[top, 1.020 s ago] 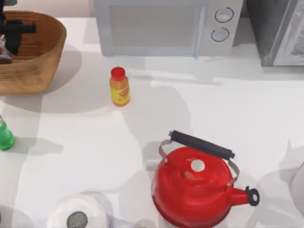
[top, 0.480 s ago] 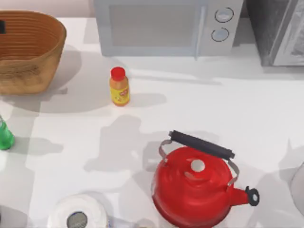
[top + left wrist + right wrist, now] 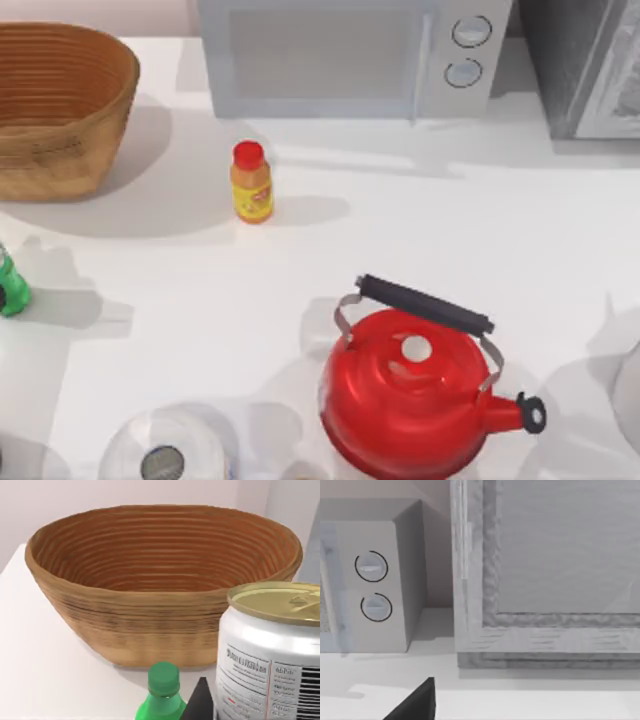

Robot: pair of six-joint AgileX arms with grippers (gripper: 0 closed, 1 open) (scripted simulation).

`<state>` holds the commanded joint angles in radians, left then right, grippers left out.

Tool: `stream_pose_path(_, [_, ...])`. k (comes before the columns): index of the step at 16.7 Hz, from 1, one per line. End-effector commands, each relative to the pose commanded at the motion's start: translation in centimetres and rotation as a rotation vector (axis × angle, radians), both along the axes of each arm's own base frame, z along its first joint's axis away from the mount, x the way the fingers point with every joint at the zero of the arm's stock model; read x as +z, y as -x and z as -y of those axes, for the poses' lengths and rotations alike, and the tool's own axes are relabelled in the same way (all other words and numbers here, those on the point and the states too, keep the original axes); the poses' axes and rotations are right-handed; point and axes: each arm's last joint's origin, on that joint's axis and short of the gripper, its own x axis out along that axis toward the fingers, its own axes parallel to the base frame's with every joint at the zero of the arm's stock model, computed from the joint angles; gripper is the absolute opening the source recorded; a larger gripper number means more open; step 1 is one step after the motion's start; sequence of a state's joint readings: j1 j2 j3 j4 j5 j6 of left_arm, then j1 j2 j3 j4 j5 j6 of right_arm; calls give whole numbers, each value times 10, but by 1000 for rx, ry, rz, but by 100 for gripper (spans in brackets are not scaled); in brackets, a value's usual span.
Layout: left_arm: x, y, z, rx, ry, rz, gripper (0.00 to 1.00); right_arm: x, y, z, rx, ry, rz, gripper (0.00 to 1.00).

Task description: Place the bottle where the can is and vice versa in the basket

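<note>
The can (image 3: 272,650) sits close under the left wrist camera, outside the basket (image 3: 165,605) and near its front wall, its gold top level and higher than the cap of the green bottle (image 3: 162,692) beside it. A dark finger (image 3: 201,704) lies against the can's side, so I judge the left gripper (image 3: 250,705) to be clamped on it, carrying it upright to keep it steady; the far finger is hidden. That arm works off the table's left edge, by the green bottle (image 3: 8,285). The basket (image 3: 60,110) stands at the table's far left with its inside bare, which leaves room for the can; the bottle (image 3: 251,182) is upright and well apart in front of the microwave (image 3: 340,55). The can likely belongs in there, so the bottle needs no shifting. The right gripper (image 3: 417,702) is parked facing the grey cabinet; whether it is wide or narrow I cannot tell.
</note>
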<state>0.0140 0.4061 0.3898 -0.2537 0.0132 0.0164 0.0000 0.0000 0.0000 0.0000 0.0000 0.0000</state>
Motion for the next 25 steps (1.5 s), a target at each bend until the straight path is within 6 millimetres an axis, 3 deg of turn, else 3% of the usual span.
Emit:
stream_pose_path(5, [-61,18,2,1,8,213,0,0,0,0,0,0,0,100])
stream_pose_path(9, [-74,19,2,1,11,270,0,0,0,0,0,0,0,100])
stream_pose_path(16, [-69,18,3,-19,11,270,0,0,0,0,0,0,0,100])
stream_pose_path(21, [-35,5,14,-199,39,296,0,0,0,0,0,0,0,100])
stream_pose_path(25, [-4,-28,31,-435,78,289,0,0,0,0,0,0,0,100])
